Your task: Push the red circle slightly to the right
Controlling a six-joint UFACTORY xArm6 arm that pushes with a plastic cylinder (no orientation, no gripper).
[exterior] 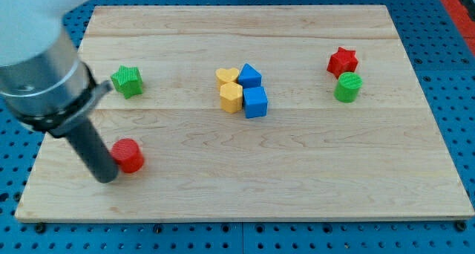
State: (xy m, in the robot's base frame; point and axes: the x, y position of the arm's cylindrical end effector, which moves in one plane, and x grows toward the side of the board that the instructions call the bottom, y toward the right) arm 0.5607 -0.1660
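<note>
The red circle (129, 155) lies on the wooden board (312, 172) at the view's lower left. My dark rod comes down from the upper left, and my tip (106, 177) rests on the board just left of and slightly below the red circle, touching or nearly touching its left side.
A green star (128, 81) lies at the left above the red circle. In the middle sit a yellow heart (227, 76), a yellow hexagon (231, 98), a blue triangular block (250, 76) and a blue cube (255, 102). A red star (342, 61) and a green cylinder (347, 87) lie at the right.
</note>
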